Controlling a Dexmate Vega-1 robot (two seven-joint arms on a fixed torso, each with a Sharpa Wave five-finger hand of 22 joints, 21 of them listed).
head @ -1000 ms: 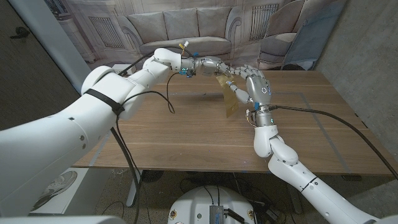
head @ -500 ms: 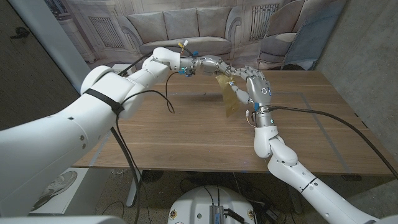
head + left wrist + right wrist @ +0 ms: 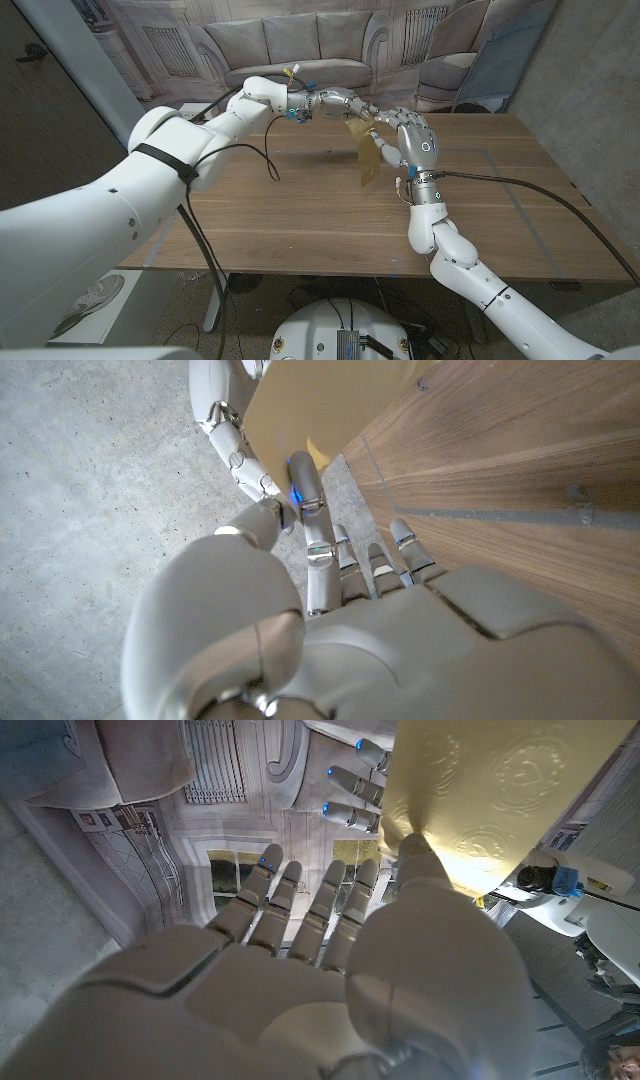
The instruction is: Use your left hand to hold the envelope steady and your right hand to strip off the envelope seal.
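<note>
Head view: the tan envelope (image 3: 367, 155) is held up off the bench (image 3: 300, 210), standing nearly on edge over the far middle of the wooden top, its lower end hanging free above the wood and casting a thin shadow to its left. It sits between the two arms: the left robot hand (image 3: 345, 103) reaches in from the far left and grips its upper end, and the right robot hand (image 3: 410, 138) stands just beside it on the right, fingers curled toward the paper. Around the envelope there is bare wood on every side, with wide open board toward the near edge and toward the right edge, where a black cable (image 3: 540, 187) trails from the right arm. Against the frames from a second and half a second ago, almost nothing differs; the envelope, both hands and the arms sit in practically the same places, the left wrist perhaps a touch shifted. In the left wrist view the left robot hand (image 3: 330, 600) has thumb and a finger closed on the envelope (image 3: 320, 405) edge, the other fingers lying straight alongside. In the right wrist view the right robot hand (image 3: 300, 970) presses its thumb onto the embossed pale face of the envelope (image 3: 490, 790) while the remaining fingers stretch out loosely apart
</note>
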